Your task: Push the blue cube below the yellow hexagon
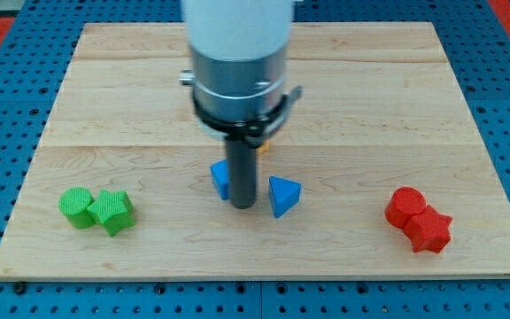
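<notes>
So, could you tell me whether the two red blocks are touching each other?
Yes, the two red blocks sit pressed together at the view's right.

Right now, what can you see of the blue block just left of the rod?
The blue cube is only partly visible: my tip and the rod cover its right side. What shows is a matte, solid-blue angular body, edge toward the camera. It sits on the wooden board near centre, in the lower half. The rod appears to be against it; contact can't be confirmed. The blue triangular block lies across the rod, apart from it.
</notes>
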Controlling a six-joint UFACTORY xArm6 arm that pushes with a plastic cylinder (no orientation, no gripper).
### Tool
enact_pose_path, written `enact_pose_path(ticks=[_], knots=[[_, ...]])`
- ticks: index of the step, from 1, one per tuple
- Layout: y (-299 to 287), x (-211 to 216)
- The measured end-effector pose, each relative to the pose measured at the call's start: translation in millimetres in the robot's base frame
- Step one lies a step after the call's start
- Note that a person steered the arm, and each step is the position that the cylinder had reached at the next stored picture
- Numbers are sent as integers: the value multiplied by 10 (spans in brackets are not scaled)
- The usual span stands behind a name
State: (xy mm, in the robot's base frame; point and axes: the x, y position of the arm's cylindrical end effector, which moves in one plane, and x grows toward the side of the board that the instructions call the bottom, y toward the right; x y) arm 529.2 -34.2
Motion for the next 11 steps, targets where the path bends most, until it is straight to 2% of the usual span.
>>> enact_pose_path(ticks=[2, 3, 4, 5, 7, 9, 11], knots=[[-276, 21], [-666, 35], [-666, -36], [-612, -220], [-517, -224], [221, -298], [27, -453]])
